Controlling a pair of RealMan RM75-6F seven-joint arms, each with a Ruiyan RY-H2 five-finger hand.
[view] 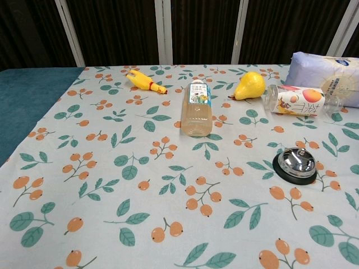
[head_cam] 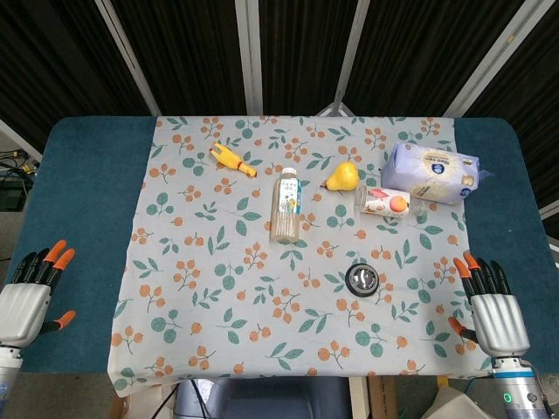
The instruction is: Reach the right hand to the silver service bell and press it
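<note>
Nearest, the right robot hand [head_cam: 495,305] is seen released at the table [head_cam: 79,201] edge, fingers apart and holding nothing, well placed for a short reach; the left robot hand [head_cam: 31,292] likewise, parked aside. Both are shown only in the head view. The silver service bell [head_cam: 362,279] sits just ahead-left of the right one, untouched; its dome is plainer in the chest view. Beyond lie a drink bottle [head_cam: 286,205] and a pear [head_cam: 343,176]

Probably a lab: black curtains [head_cam: 183,52] behind a cloth-covered table [head_cam: 79,183].
</note>
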